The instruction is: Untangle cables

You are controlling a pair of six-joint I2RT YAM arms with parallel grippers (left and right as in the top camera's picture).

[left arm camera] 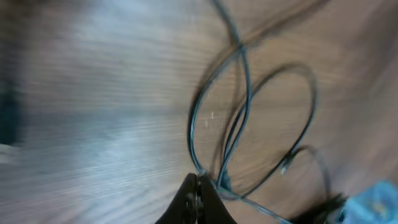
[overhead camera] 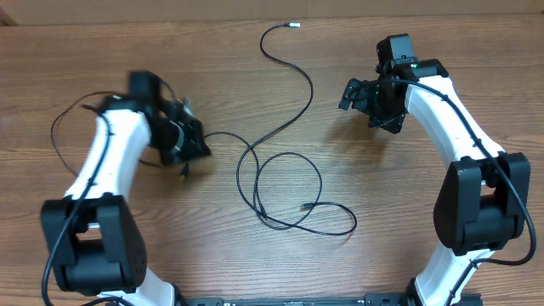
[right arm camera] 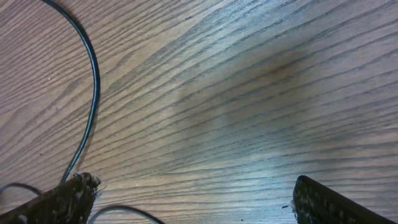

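Note:
The thin black cables (overhead camera: pixel 280 183) lie in loose overlapping loops at the table's middle. One strand runs up to a silvery plug (overhead camera: pixel 294 25) at the far edge, and another small plug (overhead camera: pixel 304 206) lies inside the loops. My left gripper (overhead camera: pixel 189 155) is shut and empty above a cable, and that strand leads right into the loops. The left wrist view is blurred but shows the shut jaws (left arm camera: pixel 200 185) empty, with the loops (left arm camera: pixel 249 106) beyond them. My right gripper (overhead camera: pixel 361 95) is open and empty, right of the upper strand. Its wide-apart fingers (right arm camera: pixel 193 202) hover over bare wood, with a cable strand (right arm camera: pixel 93 74) at the left.
The wooden table (overhead camera: pixel 425 212) fills the view. A thicker black wire (overhead camera: pixel 58 127) belonging to the left arm loops out at the far left. Both arm bases stand at the near edge.

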